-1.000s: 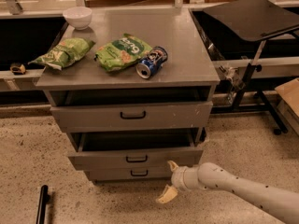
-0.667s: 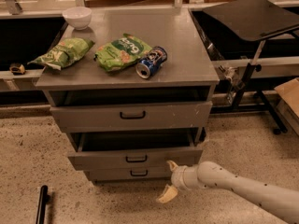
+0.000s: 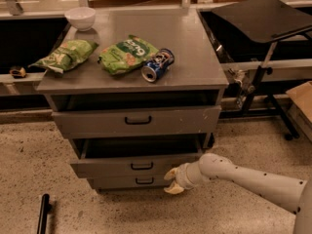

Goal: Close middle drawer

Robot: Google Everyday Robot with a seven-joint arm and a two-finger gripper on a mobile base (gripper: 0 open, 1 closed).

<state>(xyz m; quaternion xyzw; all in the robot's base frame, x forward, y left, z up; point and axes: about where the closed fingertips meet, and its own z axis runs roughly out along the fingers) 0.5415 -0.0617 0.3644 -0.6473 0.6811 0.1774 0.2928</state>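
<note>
The grey cabinet (image 3: 131,77) has three drawers. The middle drawer (image 3: 107,167), a low flat front with a small black loop handle (image 3: 142,165), stands pulled out, with a dark gap above its tray. My gripper (image 3: 171,181) is low at the right end of that drawer's front, just in front of it and level with the bottom drawer (image 3: 117,182). Its pale fingers are spread open and hold nothing. The top drawer (image 3: 97,123) also sticks out a little.
On the cabinet top lie two green snack bags (image 3: 127,54) (image 3: 66,55), a blue can (image 3: 157,65) on its side and a white bowl (image 3: 80,17). A black stand (image 3: 265,18) is at the right, a cardboard box (image 3: 302,106) at far right, and a black bar (image 3: 43,213) lies on the floor.
My gripper has moved a little closer to the middle drawer's front. The drawers have not visibly moved.
</note>
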